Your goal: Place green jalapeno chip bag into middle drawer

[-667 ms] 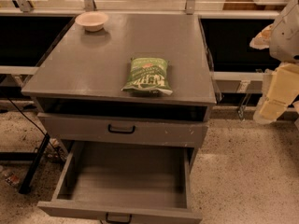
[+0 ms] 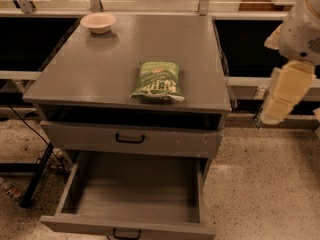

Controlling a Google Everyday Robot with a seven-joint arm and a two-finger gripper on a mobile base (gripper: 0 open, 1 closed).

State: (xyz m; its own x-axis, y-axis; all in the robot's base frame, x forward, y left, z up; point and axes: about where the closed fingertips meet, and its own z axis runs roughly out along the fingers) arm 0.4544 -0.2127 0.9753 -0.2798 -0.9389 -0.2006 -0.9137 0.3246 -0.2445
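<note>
The green jalapeno chip bag [image 2: 157, 81] lies flat on the grey cabinet top [image 2: 100, 69], near its front edge and right of centre. The middle drawer [image 2: 135, 194] is pulled open below, and its plain box interior holds nothing; its black handle [image 2: 125, 233] is at the bottom edge of the view. My gripper [image 2: 274, 115] hangs at the end of the cream arm [image 2: 300, 34], off the cabinet's right side, about level with the front edge and well apart from the bag. It holds nothing that I can see.
A beige bowl [image 2: 98, 22] sits at the back left of the cabinet top. The drawer front [image 2: 130, 139] above the open drawer is closed. A black stand leg [image 2: 37, 176] and cables lie on the speckled floor to the left. A rail [image 2: 150, 13] runs behind.
The arm and gripper have shifted slightly left, toward the cabinet. The bag, bowl and drawer have not moved.
</note>
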